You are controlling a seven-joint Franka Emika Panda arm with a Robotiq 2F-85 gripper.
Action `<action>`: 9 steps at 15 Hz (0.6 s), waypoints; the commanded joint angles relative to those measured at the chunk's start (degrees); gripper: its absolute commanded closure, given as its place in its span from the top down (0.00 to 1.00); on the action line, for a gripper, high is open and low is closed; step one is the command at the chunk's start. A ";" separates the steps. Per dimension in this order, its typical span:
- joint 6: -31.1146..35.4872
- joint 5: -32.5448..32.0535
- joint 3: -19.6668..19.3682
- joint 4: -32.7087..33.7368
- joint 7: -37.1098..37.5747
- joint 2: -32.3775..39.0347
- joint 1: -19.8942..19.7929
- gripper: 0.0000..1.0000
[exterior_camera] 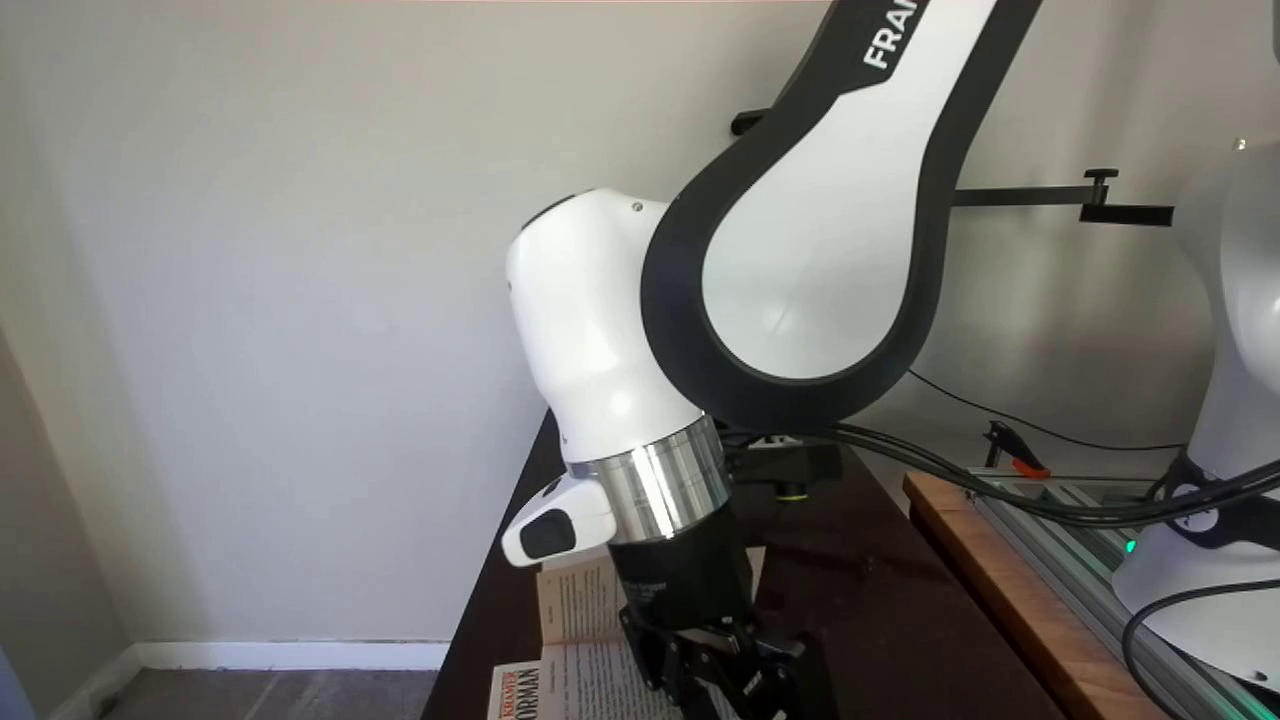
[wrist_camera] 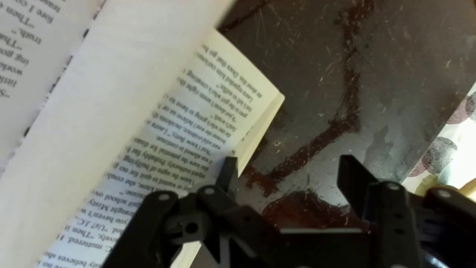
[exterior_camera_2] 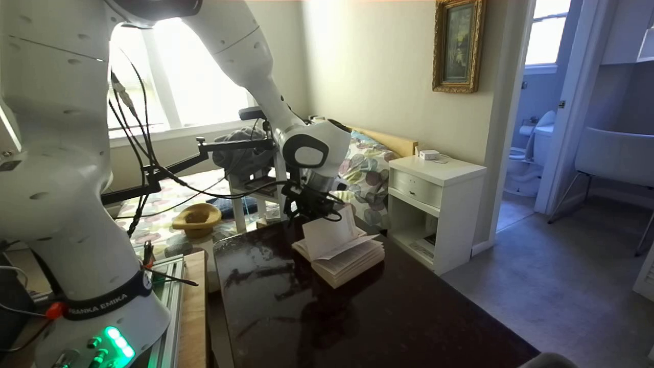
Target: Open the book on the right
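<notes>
An open book with pale beige pages [exterior_camera: 580,605] lies on the dark table; a cream cover shows beside its pages, but I cannot confirm which book it is. In an exterior view its lower pages [exterior_camera_2: 352,260] form a thick block, with some leaves [exterior_camera_2: 327,237] standing up. In the wrist view, printed pages [wrist_camera: 178,149] fill the left side, with a curved leaf rising across them. My gripper [wrist_camera: 287,160] is open and empty. Its left finger is over the page edge; its right finger is over bare table. It also shows in both exterior views [exterior_camera: 745,690] [exterior_camera_2: 314,204], low at the book.
A cream cover with red lettering [exterior_camera: 515,692] shows beside the open pages; I cannot tell if it lies under them. The dark table [exterior_camera_2: 398,317] has a far edge by a patterned bed [wrist_camera: 446,156]. A white nightstand [exterior_camera_2: 437,204] stands beyond the table.
</notes>
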 commanded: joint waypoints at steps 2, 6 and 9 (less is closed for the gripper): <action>0.91 -1.69 0.63 0.28 1.24 0.13 -0.24 0.35; 0.84 -1.36 0.80 0.60 1.06 -0.31 -0.39 0.06; 0.54 -1.10 0.91 1.10 0.88 -0.44 -0.59 0.00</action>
